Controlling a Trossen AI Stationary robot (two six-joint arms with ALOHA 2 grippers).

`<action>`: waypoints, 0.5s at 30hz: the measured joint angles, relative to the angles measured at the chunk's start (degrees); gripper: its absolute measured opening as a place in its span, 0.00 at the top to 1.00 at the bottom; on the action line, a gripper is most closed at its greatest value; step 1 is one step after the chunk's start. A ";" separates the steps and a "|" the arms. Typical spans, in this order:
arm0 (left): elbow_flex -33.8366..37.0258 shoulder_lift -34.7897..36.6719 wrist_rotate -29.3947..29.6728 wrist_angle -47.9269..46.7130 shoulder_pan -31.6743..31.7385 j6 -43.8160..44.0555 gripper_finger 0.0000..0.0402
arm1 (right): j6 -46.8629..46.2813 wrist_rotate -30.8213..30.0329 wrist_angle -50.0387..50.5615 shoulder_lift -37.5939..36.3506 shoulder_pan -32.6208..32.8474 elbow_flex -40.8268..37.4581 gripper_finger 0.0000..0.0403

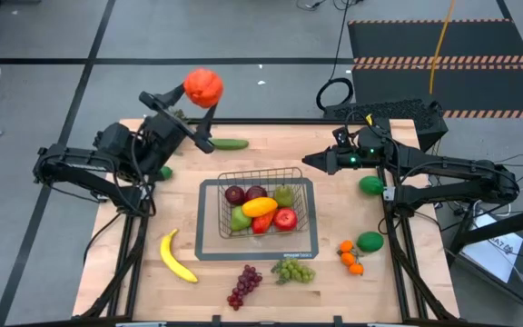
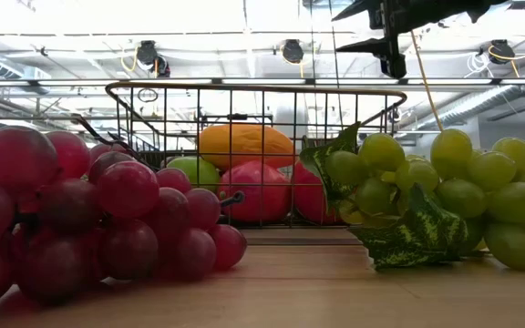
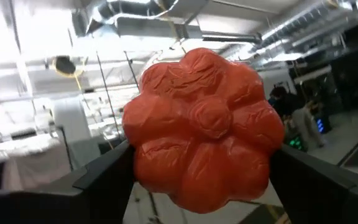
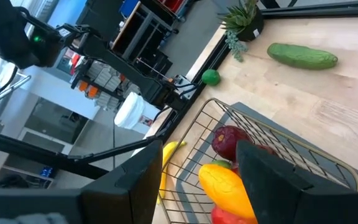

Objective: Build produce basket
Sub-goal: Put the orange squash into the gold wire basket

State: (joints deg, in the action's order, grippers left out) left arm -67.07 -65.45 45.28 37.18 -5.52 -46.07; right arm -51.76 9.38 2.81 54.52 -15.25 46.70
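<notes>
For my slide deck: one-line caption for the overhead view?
Left hand lifts an orange-red fruit above the table while the basket sits half-filled.

Left arm folded at the counter's far left corner, wrist tipped upward; left gripper (image 1: 200, 102) raised high, fingers clamped on something held between them; right arm stretched inward along the far right side, right gripper (image 1: 311, 161) with fingers parted, holding nothing.

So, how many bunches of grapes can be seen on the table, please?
2. The dark red grapes lie on the table's near edge in front of the basket; the green grapes lie just right of them. None shows inside the basket, though fruit there could hide some.
</notes>
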 joint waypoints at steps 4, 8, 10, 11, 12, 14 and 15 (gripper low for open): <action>0.00 0.00 0.24 0.15 0.28 8.53 0.17 | 0.02 0.09 0.00 0.00 0.00 0.00 0.50; 0.00 0.00 0.48 0.10 0.24 17.76 0.17 | 1.01 2.86 -0.02 0.00 -0.02 0.00 0.50; 0.00 0.00 0.56 0.09 0.26 23.28 0.17 | 2.97 3.89 -0.02 0.00 0.00 0.00 0.50; 0.00 0.00 0.63 0.06 0.26 25.92 0.17 | 4.26 4.56 -0.02 0.00 0.00 0.00 0.50; 0.00 0.00 0.66 0.03 0.25 28.37 0.17 | 5.45 5.46 -0.02 0.00 -0.02 0.00 0.50; 0.00 0.00 1.09 -0.08 0.26 32.58 0.17 | 7.30 7.50 -0.02 0.00 -0.02 0.00 0.50; 0.00 0.00 1.46 -0.13 0.26 34.37 0.17 | 7.95 8.45 -0.01 0.00 -0.02 0.00 0.50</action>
State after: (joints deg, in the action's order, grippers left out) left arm -67.07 -65.45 46.74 37.05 -5.26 -11.70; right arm -43.82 17.83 2.80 54.52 -15.27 46.70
